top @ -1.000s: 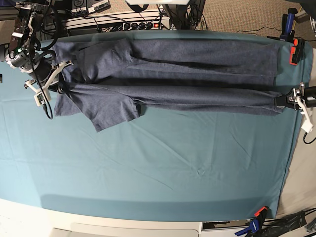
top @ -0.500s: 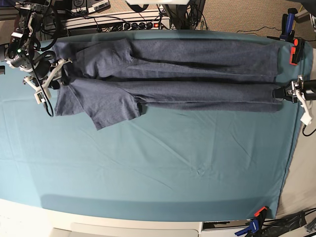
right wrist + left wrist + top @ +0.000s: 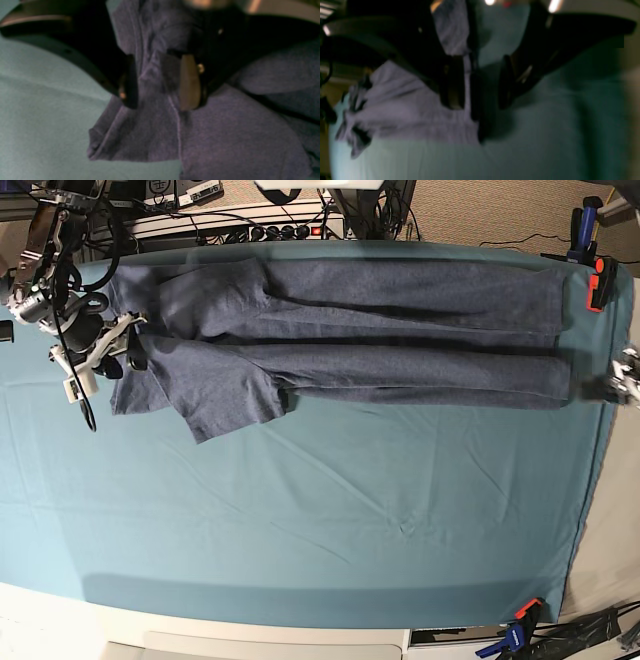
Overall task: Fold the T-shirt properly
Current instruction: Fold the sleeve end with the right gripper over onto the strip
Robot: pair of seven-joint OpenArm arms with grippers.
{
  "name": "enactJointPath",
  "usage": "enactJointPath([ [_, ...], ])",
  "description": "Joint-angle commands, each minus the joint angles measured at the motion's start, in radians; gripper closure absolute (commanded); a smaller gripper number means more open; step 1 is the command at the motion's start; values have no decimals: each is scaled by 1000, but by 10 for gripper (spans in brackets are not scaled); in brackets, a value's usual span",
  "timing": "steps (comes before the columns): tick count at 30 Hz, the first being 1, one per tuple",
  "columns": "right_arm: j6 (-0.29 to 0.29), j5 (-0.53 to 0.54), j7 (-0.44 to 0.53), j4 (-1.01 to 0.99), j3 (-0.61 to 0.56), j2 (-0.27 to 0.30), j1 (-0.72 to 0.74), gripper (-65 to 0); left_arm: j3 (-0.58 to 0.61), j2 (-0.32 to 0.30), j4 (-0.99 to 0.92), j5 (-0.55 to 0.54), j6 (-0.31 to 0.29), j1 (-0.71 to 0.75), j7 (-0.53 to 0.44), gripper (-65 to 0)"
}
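both pincers parted, t-shirt (image 3: 350,330) lying on cloth (image 3: 300,520).

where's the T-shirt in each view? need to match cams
Base: T-shirt runs across the top, folded lengthwise, sleeve at left.
Left wrist: T-shirt centre-left, its edge between open fingers.
Right wrist: T-shirt fills centre and right.
Shared landmark: teal cloth.

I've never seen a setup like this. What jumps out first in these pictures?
A long dark blue T-shirt, folded lengthwise, lies across the far half of a teal table cloth. The right gripper stands at its sleeve end, jaws apart over the fabric, while the left gripper sits just off the opposite end. Orange clamps pin the cloth's corners.
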Motion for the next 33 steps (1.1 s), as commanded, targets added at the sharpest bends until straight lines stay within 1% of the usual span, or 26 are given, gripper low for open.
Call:
enactJointPath([
  [1,0,29,23,19,10,15,18,-296,-29,-46,10,-21,-5,-16,-10,-245],
  [4,-3,60,23,19,10,14,46,-296,-74,-78,10,-21,-5,-16,-10,-245],
  [6,-35,53,23,18,10,1,76,-296,-91,-96,10,-21,-5,-16,-10,-245],
  [7,-49,43,23,16,10,-12,91,-296,-96,-101,10,-21,-5,-16,-11,-245],
  [10,-67,31,22,-19,10,-61,142,-296,-98,-106,10,-21,-5,-16,-11,-245],
  [12,-68,37,18,-73,10,-96,171,-296,-98,-104,10,-21,-5,-16,-11,-245],
  [15,-68,85,5,-171,10,-139,203,-296,-98,-101,10,-21,-5,-16,-10,-245],
  [18,-66,125,-16,-243,10,-163,212,-296,-98,-101,10,-21,-5,-15,-10,-245],
  [23,-64,164,-81,-262,10,-167,209,-296,-98,-101,10,-21,-5,-15,-10,-245],
  [26,-42,196,-105,-262,10,-167,209,-296,-98,-101,10,-21,-5,-15,-10,-245],
  [30,-16,222,-112,-262,10,-167,210,-296,-98,-101,10,-21,-5,-16,-10,-245],
  [33,-15,222,-112,-262,10,-166,210,-293,-98,-101,10,-21,-5,-16,-10,-245],
])
